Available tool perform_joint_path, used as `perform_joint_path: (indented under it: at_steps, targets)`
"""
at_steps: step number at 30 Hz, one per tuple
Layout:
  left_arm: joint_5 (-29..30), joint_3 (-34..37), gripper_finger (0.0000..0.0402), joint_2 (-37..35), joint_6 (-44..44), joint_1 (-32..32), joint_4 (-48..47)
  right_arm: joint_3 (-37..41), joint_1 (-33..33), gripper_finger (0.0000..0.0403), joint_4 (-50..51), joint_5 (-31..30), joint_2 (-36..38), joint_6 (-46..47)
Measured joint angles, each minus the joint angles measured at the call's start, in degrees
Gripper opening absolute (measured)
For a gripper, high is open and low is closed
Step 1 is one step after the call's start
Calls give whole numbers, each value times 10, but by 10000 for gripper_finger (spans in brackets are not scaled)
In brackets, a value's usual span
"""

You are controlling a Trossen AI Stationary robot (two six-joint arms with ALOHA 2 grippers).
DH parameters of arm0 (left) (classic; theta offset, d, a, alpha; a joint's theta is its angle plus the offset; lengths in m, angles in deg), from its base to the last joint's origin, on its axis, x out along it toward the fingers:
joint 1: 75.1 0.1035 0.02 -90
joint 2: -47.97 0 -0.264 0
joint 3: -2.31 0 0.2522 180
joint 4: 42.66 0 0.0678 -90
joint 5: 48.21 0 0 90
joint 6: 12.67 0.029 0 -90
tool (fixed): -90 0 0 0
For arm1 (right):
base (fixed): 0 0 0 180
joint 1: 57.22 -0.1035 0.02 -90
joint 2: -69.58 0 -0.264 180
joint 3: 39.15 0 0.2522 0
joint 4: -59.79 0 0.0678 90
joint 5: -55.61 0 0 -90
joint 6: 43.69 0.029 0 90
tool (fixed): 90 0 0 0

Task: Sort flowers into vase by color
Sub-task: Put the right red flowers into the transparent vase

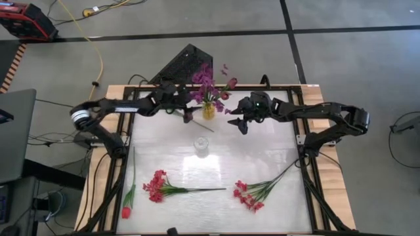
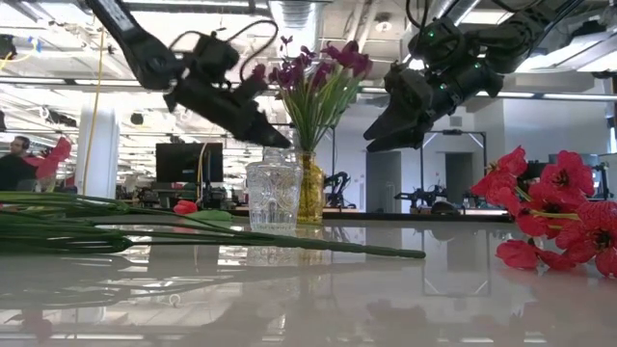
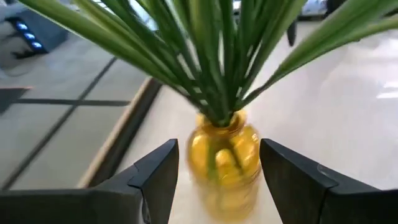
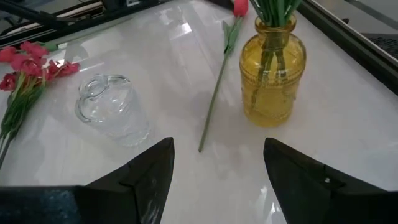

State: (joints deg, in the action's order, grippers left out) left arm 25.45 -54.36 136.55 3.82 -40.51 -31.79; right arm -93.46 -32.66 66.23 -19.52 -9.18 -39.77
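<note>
From above, your left gripper (image 1: 188, 115) and right gripper (image 1: 237, 122) reach in from either side of the yellow vase (image 1: 209, 110) of purple flowers (image 1: 209, 83), while red sprays (image 1: 157, 185) lie near the table's front edge. At table height both arms hang tilted downward above the clear vase (image 2: 274, 196). Your wrist cameras show both claws spread wide and empty.

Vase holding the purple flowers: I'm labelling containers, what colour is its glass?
Yellow-amber glass vase; clearest in the right wrist view.

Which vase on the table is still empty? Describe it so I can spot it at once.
Start at the yellow vase holding purple flowers at the table's far edge, between both arms. Just nearer the table's middle stands the clear glass vase: colourless, with no stems inside.
</note>
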Motion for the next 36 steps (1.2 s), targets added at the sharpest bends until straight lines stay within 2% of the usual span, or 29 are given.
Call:
perform_joint_path:
  at_steps: [5, 9, 11, 14, 18, 25, 29, 33, 36]
  targets:
    - [45, 0, 213, -92, 57, -1, -128, 0, 0, 276, 0, 0, 0, 2]
    - [70, 0, 213, -171, 63, 1, -232, 0, -1, 276, 4, 1, 0, 26]
    - [50, 0, 213, -211, 46, -3, -274, 0, -6, 276, 23, 8, 0, 38]
    - [-12, 0, 213, -246, 28, -20, -313, -14, -29, 276, 118, 40, 3, 10]
    - [-72, 0, 213, -258, 24, -68, -321, -56, -91, 276, 262, 41, 5, 4]
    - [-18, 0, 213, -257, 24, -158, -367, -117, -243, 276, 478, -7, 5, 84]
    - [12, 1, 208, -260, 16, -178, -381, -121, -321, 276, 521, -32, 5, 7]
    - [-7, 2, 202, -260, -4, -186, -379, -121, -376, 276, 533, -38, -4, 3]
    - [-9, 42, 195, -261, -17, -195, -307, -121, -411, 276, 539, -33, -4, 37]
